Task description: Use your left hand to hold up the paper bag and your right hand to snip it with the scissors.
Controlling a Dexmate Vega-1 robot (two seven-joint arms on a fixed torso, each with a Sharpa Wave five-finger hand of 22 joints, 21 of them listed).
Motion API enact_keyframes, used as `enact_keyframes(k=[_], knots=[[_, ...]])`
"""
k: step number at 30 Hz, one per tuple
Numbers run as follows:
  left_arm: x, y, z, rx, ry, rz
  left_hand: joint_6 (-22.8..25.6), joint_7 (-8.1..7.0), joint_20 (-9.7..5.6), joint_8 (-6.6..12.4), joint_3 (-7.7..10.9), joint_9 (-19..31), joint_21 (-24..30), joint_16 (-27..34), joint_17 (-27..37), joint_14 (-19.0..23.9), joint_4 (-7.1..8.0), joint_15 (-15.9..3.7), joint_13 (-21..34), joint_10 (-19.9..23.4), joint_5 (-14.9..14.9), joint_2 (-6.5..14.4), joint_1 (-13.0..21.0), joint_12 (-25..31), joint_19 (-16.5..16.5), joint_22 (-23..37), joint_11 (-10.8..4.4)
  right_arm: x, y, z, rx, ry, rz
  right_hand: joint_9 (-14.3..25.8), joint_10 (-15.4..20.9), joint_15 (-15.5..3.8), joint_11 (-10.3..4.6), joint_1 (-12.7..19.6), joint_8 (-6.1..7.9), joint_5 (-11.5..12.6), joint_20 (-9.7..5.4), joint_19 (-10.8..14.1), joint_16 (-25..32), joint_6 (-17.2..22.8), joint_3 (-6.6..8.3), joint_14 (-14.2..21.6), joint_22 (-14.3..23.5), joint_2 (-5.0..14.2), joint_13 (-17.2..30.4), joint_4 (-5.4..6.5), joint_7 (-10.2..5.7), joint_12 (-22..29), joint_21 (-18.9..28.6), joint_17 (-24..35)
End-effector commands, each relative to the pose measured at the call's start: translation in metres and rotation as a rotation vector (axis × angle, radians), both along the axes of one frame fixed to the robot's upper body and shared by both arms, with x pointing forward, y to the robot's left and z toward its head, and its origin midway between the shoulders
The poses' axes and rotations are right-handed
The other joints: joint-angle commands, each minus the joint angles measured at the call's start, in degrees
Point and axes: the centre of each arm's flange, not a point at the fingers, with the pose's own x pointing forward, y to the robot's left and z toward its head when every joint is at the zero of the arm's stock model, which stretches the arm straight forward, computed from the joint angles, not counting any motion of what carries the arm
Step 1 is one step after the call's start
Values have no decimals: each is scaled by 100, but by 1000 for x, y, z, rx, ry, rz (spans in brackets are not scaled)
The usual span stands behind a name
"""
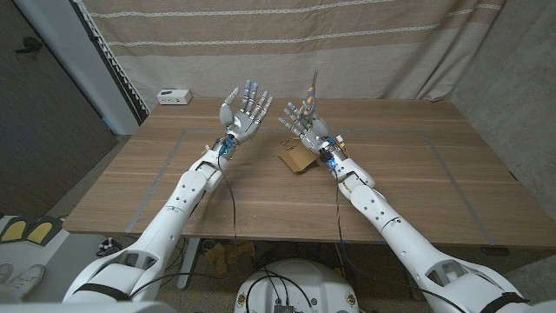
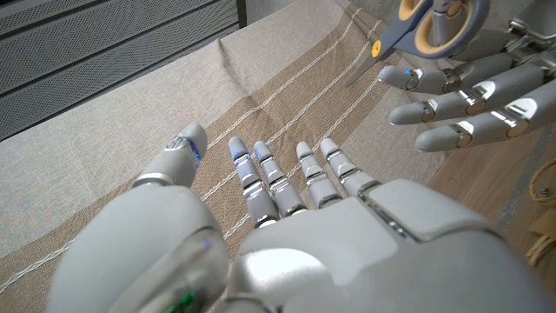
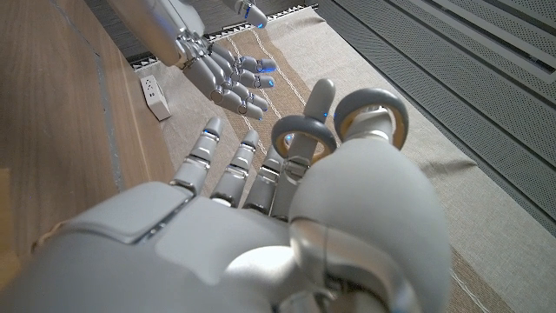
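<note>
Scissors [image 1: 312, 94] held upright in right hand [image 1: 304, 122]; left hand [image 1: 246, 109] raised, fingers spread, holding nothing; paper bag [image 1: 295, 160] on table [image 1: 408, 191]

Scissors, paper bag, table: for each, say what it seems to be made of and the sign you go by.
Scissors: grey handles with tan lining look like plastic, matte; blade likely metal, too small to confirm.
Paper bag: brown kraft-like paper, creased and dull.
Table: wood or wood veneer, visible grain, satin finish.
Right hand holds the scissors.
</note>
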Motion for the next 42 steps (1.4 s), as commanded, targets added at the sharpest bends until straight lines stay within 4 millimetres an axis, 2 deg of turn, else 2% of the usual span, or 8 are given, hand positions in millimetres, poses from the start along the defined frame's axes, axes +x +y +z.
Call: enact_keyframes(k=[1, 6, 16, 25, 33, 36, 39, 42], knots=[[3, 2, -1, -7, 0, 1, 61, 20, -281, 25, -1, 8, -21, 20, 12, 5, -4, -973, 7, 23, -35, -4, -7, 22, 40, 22, -3, 0, 1, 3, -6, 2, -37, 111, 280, -194, -107, -25, 289, 14, 23, 3, 27, 696, -89, 95, 19, -18, -45, 18, -112, 124, -47, 25], [3, 5, -1, -11, 1, 4, 77, 20, -282, 29, -2, 8, -23, 20, 12, 3, -4, -972, 6, 24, -35, -4, -8, 23, 41, 22, -3, 2, 3, 1, 8, 9, -40, 41, 483, -271, -214, -50, 289, 1, 13, 21, 46, 726, -147, 162, 22, -35, -94, 39, -99, 182, -68, 25], [2, 10, -3, -16, -1, 13, 150, 22, -282, 52, -1, 14, -32, 22, 11, 7, -2, -972, 3, 32, -37, 2, -10, 28, 44, 23, -3, 6, 9, 0, 16, -10, -13, 661, 159, -333, -157, 126, 453, 89, -51, -8, -11, -349, -176, 38, 30, -76, -120, -43, -409, 44, -143, 42], [-2, 13, -5, -17, -1, 20, 189, 22, -273, 60, -1, 12, -38, 23, 11, 7, -2, -971, 2, 43, -38, 5, -11, 32, 42, 24, -3, 9, 12, -4, 63, -13, 21, 866, 243, -398, -139, 172, 634, 124, -105, 13, 4, -386, -157, 51, 34, -29, -93, -48, -342, 95, -151, 51], [-5, 12, -6, -18, -6, 21, 224, 21, -272, 66, 0, 10, -42, 25, 10, 12, -1, -972, 0, 55, -40, 8, -12, 38, 49, 24, -3, 6, 9, -6, 79, -8, 12, 1378, 602, -524, -208, 92, 1294, 163, -94, 87, 106, 72, -204, 306, 44, 25, -101, 29, -105, 233, -161, 79], [-7, 11, -7, -16, -8, 20, 232, 21, -271, 67, 0, 10, -43, 25, 10, 12, -2, -972, 0, 57, -40, 9, -12, 39, 49, 24, -3, 4, 7, -7, 74, -7, 6, 1505, 573, -548, -187, 72, 1298, 162, -90, 122, 128, -271, -234, 384, 45, 4, -108, 40, -213, 216, -161, 86], [-8, 9, -7, -15, -8, 19, 243, 21, -270, 69, 0, 9, -44, 25, 10, 12, -2, -972, -1, 59, -40, 10, -12, 40, 50, 24, -4, 2, 5, -8, 72, -9, 6, 1300, 466, -547, -142, 60, 1048, 179, -79, 161, 126, -865, -277, 416, 44, -31, -78, 42, -377, 183, -173, 92], [-8, 7, -7, -14, -7, 17, 260, 22, -269, 73, 1, 8, -47, 25, 10, 12, -2, -972, -1, 61, -41, 11, -12, 40, 50, 24, -4, 1, 3, -9, 68, -14, 0, 1267, 452, -545, -140, 58, 1054, 181, -73, 163, 124, -825, -281, 415, 44, -33, -74, 43, -363, 179, -176, 93]])
